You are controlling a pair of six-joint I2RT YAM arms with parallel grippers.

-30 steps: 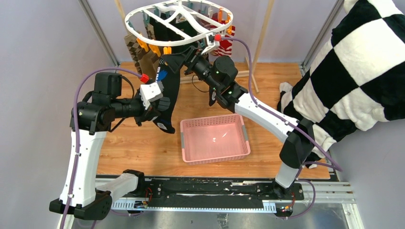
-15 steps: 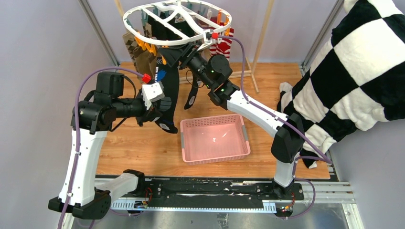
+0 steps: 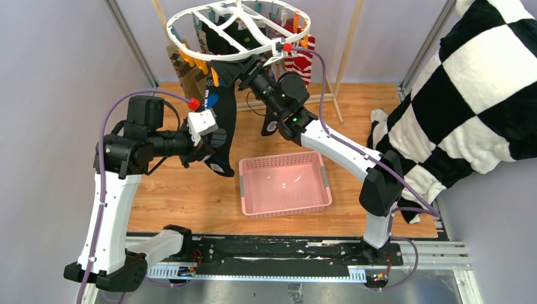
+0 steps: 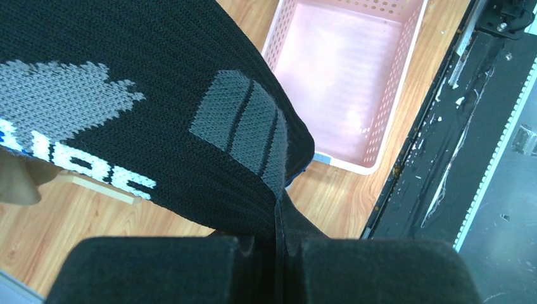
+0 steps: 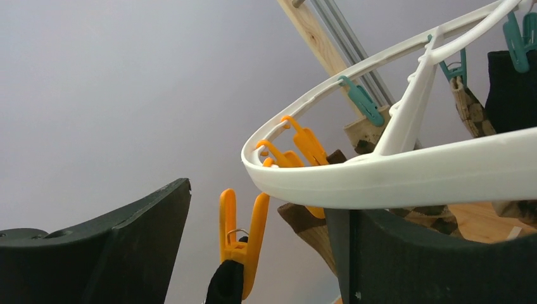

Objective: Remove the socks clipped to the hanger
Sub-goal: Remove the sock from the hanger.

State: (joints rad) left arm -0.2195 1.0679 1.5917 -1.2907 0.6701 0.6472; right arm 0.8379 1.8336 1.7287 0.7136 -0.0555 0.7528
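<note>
1. The left jaws are clenched on the lower part of the black-and-blue sock (image 3: 223, 123), above the left half of the counter (image 3: 183, 196). In the left wrist view, black knit with grey patches and white lettering is pinched between the two pads (image 4: 158, 272).
2. That sock runs up to an orange clip (image 5: 242, 244) on the near-left rim of the hanger (image 5: 405, 174), and the clip bites its dark top.
3. The hanger is a white oval ring with cross bars, hanging above the counter's far edge. More orange clips and teal clips (image 5: 362, 101) dangle from it. A brown argyle sock (image 3: 182, 73) hangs at its left, dark socks hang in the middle, and a red-and-white striped sock (image 3: 296, 63) hangs at its right.
4. The right jaws are released, spread just under the near rim. One finger stands on each side of the orange clip, and neither touches it.
5. The pink basket (image 3: 246, 190) sits on the counter toward the near edge, right of centre. Its floor shows whole, with only a pale glint of light on it.
6. A black-and-white checkered cloth (image 3: 468, 95) drapes down over the counter's right edge.
</note>
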